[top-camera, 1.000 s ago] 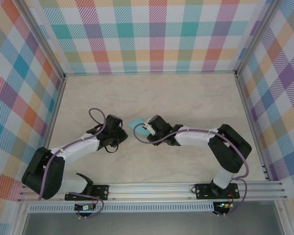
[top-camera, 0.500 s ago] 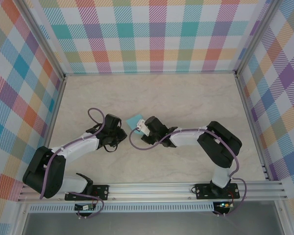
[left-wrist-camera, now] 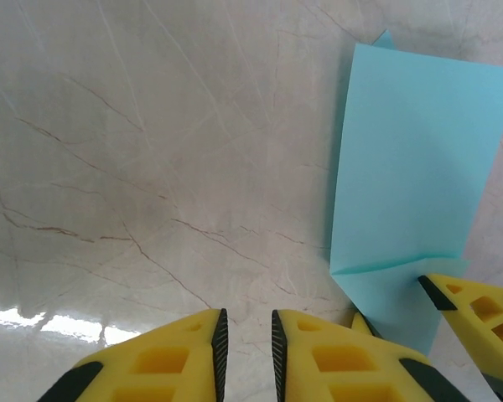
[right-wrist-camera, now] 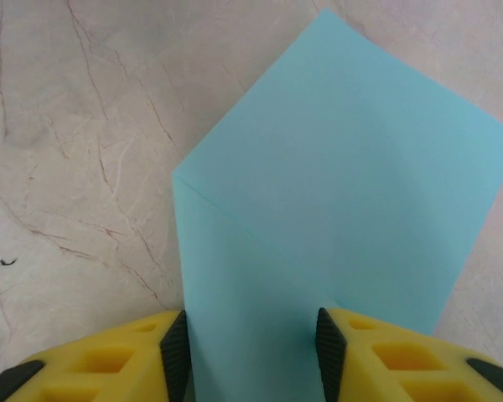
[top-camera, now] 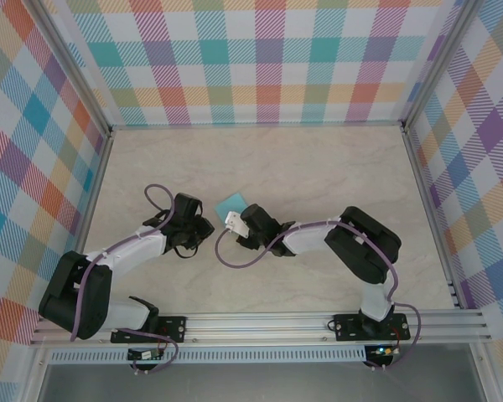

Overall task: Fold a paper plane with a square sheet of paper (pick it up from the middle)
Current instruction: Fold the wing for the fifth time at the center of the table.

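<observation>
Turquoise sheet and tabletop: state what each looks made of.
Sheet: thin matte paper, judging by its sharp crease and flat, glare-free colour. Tabletop: marble-look surface, beige with dark veins, glossy where it mirrors a light; whether it is real stone or laminate cannot be told.

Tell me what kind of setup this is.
Likely a lab robot test cell: a marble-look table boxed in by plaid-printed walls on an aluminium frame, with turquoise folded paper between two arms.
</observation>
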